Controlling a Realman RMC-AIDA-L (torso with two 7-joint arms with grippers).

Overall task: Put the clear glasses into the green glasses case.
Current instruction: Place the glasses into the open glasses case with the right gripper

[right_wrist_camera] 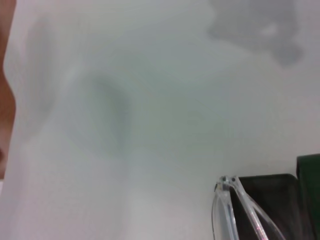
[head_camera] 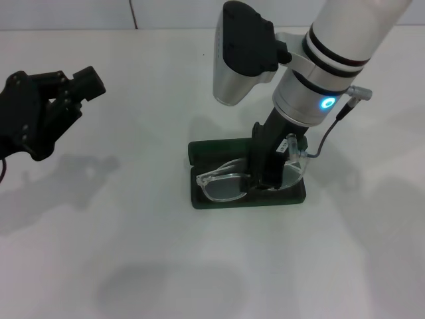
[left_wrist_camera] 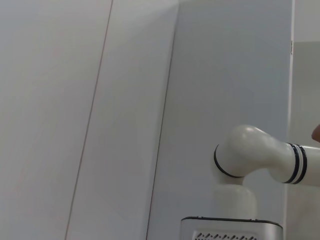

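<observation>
Nearest the robot, the dark green rectangular glasses case (head_camera: 246,193) lies open on the white table (head_camera: 133,266), its dark-lined tray facing up to receive what comes down. The clear, colourless plastic wraparound glasses (head_camera: 226,185) lie across that tray, one end poking past the rim toward three o'clock, so they look lowered in but perhaps not yet seated. Just beyond, the right gripper (head_camera: 265,174) stands upright over their middle, its black fingers clamped on the frame, probably to keep them level. Far off at ten o'clock, the left gripper (head_camera: 46,109) hangs parked, fingers nearly closed.
</observation>
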